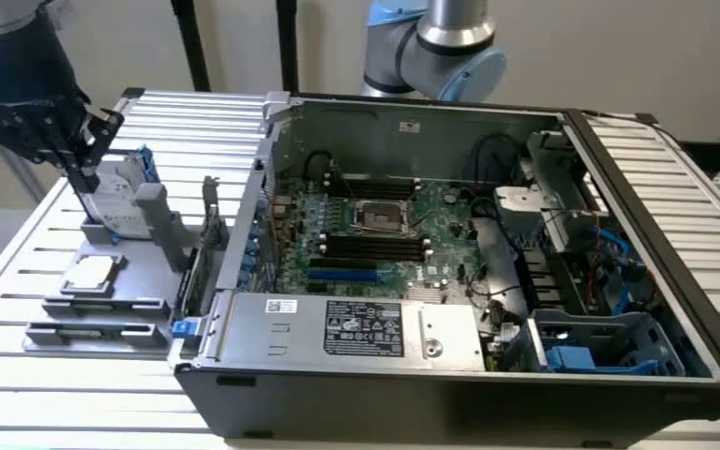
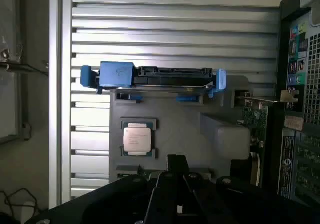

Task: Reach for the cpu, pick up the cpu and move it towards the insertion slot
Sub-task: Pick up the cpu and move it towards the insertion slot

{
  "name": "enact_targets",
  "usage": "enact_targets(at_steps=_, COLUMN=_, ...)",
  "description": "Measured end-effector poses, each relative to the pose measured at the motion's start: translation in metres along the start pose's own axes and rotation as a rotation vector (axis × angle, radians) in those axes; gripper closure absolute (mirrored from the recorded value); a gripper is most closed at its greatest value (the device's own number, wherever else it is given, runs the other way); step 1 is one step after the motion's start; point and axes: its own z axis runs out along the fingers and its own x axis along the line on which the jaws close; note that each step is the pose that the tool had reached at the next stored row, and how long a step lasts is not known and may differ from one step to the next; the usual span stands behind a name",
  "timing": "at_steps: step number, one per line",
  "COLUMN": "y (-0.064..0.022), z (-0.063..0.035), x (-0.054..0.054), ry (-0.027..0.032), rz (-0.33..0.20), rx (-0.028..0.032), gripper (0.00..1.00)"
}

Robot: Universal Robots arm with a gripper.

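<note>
Hovering over the exterior view's left side, your end effector [image 1: 85, 183] hangs from the black wrist of the arm, above a gray holder [image 1: 147, 234] that sits on the slatted metal counter [image 1: 10, 272]. It looks closed, tips together, with nothing held in it. In the wrist view the end effector [image 2: 177, 160] shows as a dark narrow shape rising over the holder [image 2: 200, 129].

You will find the cpu [image 1: 91, 274] lying flat in a square recess of that holder, silvery top facing up, nearer the exterior camera than the end effector. The two are apart and nothing touches the chip. In the wrist view the cpu [image 2: 138, 138] sits between the end effector and a hard drive [image 2: 155, 78] with blue brackets, which stands on edge in the holder. The end effector is above this hard drive [image 1: 116, 192] in the exterior view. A green expansion card [image 2: 255, 118] stands upright at the holder's edge nearest the computer.

An open computer case [image 1: 660, 187] lies on the counter to the exterior view's right of the holder. The insertion slot [image 1: 379, 216] is on the green board inside, a dark square in a silver frame, well apart from the cpu. Long black memory slots [image 1: 373, 246] run just beside it.
</note>
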Motion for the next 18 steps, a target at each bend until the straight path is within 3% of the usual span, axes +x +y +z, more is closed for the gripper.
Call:
enact_targets(at_steps=14, y=0.0000, z=-0.0001, x=0.000, ry=0.0002, rz=0.000, rx=0.0001, gripper=0.89)
enact_targets(at_steps=18, y=0.0002, z=0.0000, x=0.014, ry=0.0001, rz=0.000, rx=0.0001, gripper=0.89)
